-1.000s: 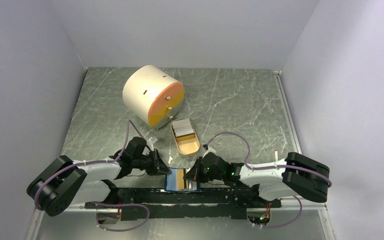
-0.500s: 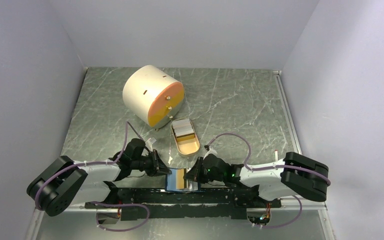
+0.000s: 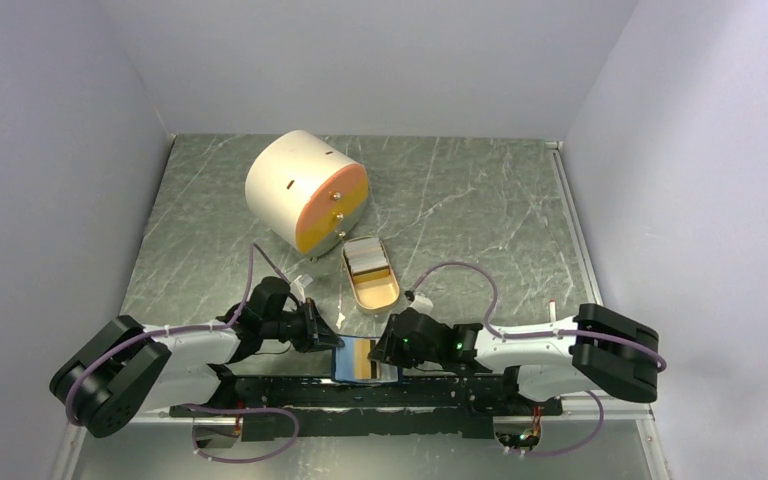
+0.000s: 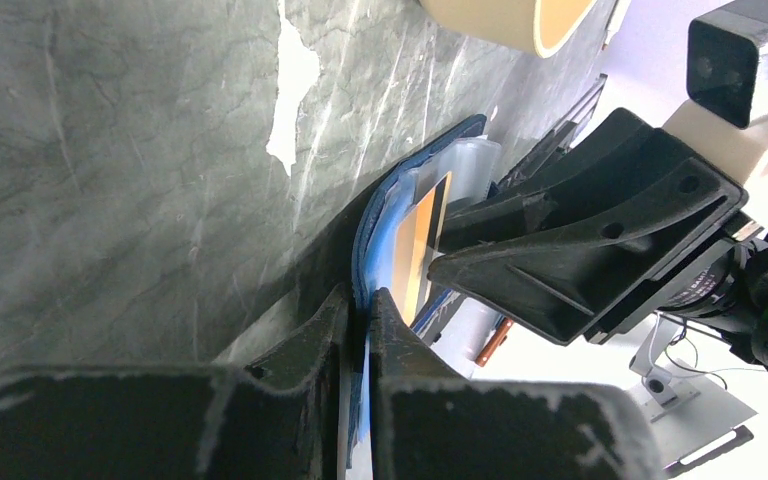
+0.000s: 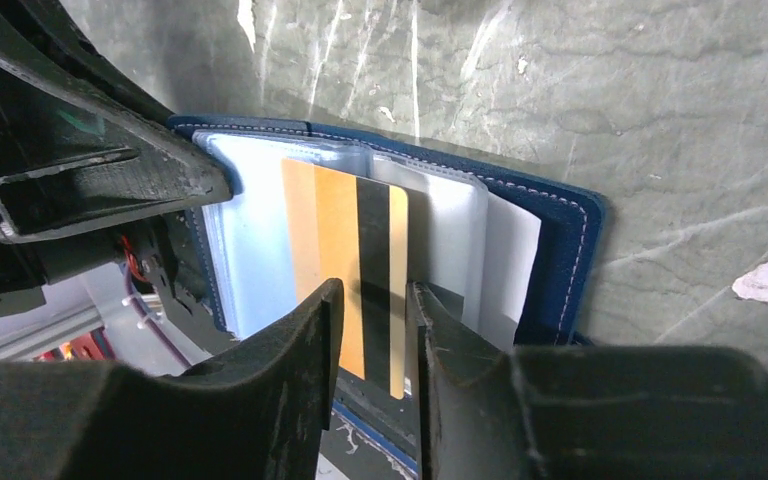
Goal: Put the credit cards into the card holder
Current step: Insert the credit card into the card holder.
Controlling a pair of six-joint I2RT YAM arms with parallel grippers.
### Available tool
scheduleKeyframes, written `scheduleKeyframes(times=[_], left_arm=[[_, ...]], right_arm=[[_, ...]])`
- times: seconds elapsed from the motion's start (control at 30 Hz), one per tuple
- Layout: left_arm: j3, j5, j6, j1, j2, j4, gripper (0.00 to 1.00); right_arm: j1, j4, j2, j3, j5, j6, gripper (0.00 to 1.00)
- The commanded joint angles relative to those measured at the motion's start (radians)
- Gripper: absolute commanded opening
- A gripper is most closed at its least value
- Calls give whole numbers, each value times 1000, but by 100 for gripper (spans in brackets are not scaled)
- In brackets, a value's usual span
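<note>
- Touching the holder [image 3: 358, 362] on its left side with the left gripper [image 3: 328, 338].
- Covering its right side with the right gripper [image 3: 388, 352].
- Showing tan inside the holder, at the table's [image 3: 480, 210] near edge.
- Carrying whitish cards [image 3: 364, 256] in a dish [image 3: 378, 293] just beyond.
- Resting an orange-faced cylinder [image 3: 295, 180] behind the dish.

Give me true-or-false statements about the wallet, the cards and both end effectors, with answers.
The left end effector is clamped on an edge of the dark blue folding card holder. True.
An orange card with a black stripe lies over the holder's open inside. True.
The tan oval dish is empty. False: pale cards sit in its far end.
The big cream cylinder with an orange face rests on the holder. False: it stands farther back.
The right end effector is shut tight. False: its jaws stand apart over that card.
</note>
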Motion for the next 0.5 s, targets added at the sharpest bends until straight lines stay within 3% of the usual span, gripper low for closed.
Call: scheduleKeyframes(times=[0.0, 0.13, 0.27, 0.47], left_arm=[[-1, -7, 8, -6, -13, -4, 9], [-11, -9, 4, -7, -15, 5, 9], [-16, 4, -3, -7, -8, 32, 12], [-7, 5, -7, -10, -8, 37, 18]], right_arm=[[18, -33, 45, 14, 14, 0, 31], [20, 80, 91, -1, -23, 23, 22], [22, 111, 115, 22, -20, -2, 21], [21, 204, 72, -19, -24, -12, 31]])
